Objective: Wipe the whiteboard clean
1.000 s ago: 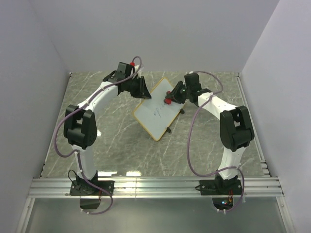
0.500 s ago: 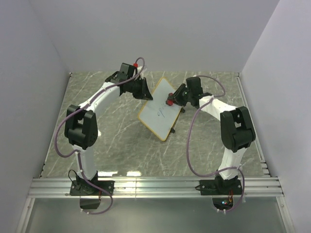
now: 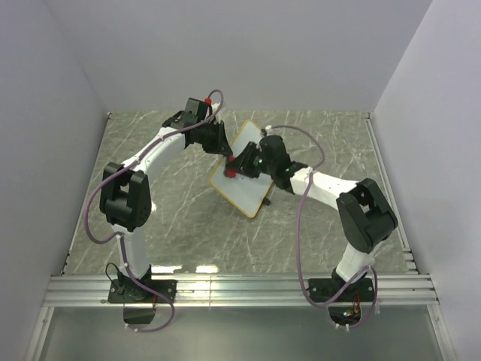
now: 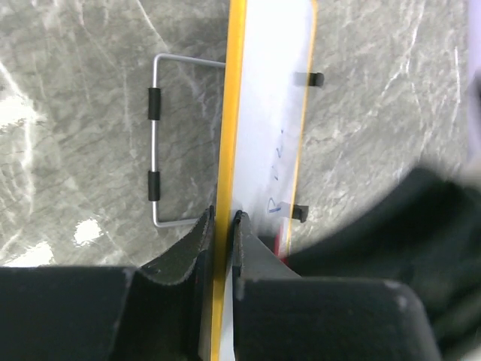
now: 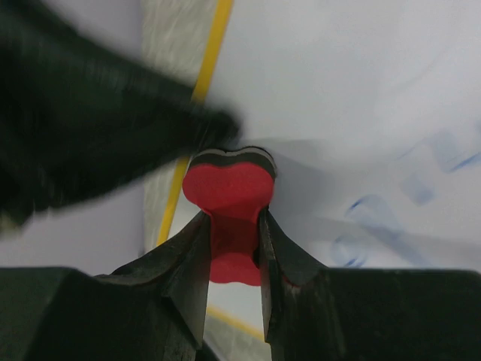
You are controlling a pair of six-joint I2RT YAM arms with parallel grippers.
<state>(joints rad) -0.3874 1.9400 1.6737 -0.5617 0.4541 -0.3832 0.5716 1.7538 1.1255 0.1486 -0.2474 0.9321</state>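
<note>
The left gripper [image 4: 224, 218] pinched the thin yellow-framed edge of the whiteboard [image 4: 267, 113], which stood mid-table on grey veined marble [image 3: 173, 203]. The right gripper [image 5: 233, 219] clamped a red bow-shaped eraser [image 5: 229, 186] against the board's smooth, blue-smudged face.

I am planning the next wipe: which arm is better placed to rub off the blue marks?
Right. The right claw holds the red eraser at the whiteboard; the left claw only clamps its edge.

Finish: whiteboard [image 4: 270, 90] smooth white face, yellow frame; eraser [image 5: 229, 197] matt red, foam-like; table [image 3: 188, 218] grey marble-look, slight sheen; wire stand [image 4: 154, 147] bare metal.
</note>
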